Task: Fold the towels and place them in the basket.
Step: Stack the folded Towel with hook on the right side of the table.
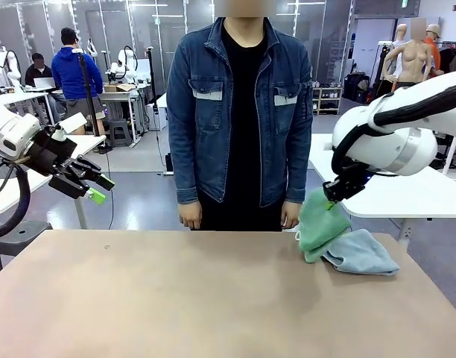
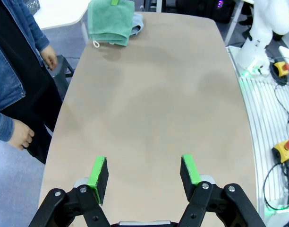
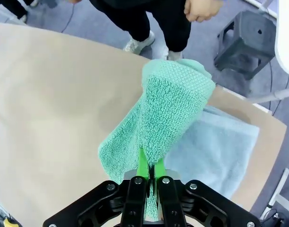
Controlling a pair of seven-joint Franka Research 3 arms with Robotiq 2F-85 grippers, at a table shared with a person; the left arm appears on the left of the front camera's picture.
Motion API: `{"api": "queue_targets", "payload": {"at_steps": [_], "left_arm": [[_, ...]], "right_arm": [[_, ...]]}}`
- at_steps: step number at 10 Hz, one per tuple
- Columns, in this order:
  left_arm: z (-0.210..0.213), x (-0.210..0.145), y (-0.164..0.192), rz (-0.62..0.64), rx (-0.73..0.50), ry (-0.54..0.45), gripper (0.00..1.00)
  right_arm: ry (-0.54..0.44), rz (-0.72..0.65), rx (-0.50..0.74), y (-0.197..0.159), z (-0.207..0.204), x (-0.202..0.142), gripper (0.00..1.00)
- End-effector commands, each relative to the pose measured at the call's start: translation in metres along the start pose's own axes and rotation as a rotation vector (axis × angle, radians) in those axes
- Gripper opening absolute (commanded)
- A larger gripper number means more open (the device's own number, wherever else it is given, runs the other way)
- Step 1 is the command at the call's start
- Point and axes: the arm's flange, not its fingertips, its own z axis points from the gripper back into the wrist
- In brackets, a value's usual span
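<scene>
My right gripper (image 1: 337,192) is shut on the green towel (image 1: 320,224) and holds it up by its top edge over the table's far right corner. The towel's lower end still touches the light blue towel (image 1: 362,253), which lies folded on the table beneath it. In the right wrist view the pinched fingertips (image 3: 143,166) bite into the green towel (image 3: 168,109), with the blue towel (image 3: 215,146) behind it. My left gripper (image 1: 90,186) hangs open above the table's left edge, its pads (image 2: 98,177) wide apart and holding nothing. The basket is only partly in view.
A person in a denim jacket (image 1: 239,112) stands at the far edge, hands (image 1: 189,216) hanging at the sides. A grey stool (image 3: 248,42) stands on the floor past the table's corner. The tan tabletop (image 1: 176,298) lies bare in the middle and on the left.
</scene>
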Motion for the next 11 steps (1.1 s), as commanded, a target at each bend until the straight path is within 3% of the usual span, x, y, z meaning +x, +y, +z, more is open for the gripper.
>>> {"api": "queue_targets", "payload": {"at_steps": [1, 11], "left_arm": [[0.001, 0.001, -0.001, -0.005, 0.004, 0.004, 0.78], [0.001, 0.001, -0.001, -0.005, 0.004, 0.004, 0.78]], "right_arm": [[0.032, 0.005, 0.041, -0.021, 0.000, -0.003, 0.05], [0.063, 0.087, 0.038, -0.112, -0.021, -0.011, 0.05]]}}
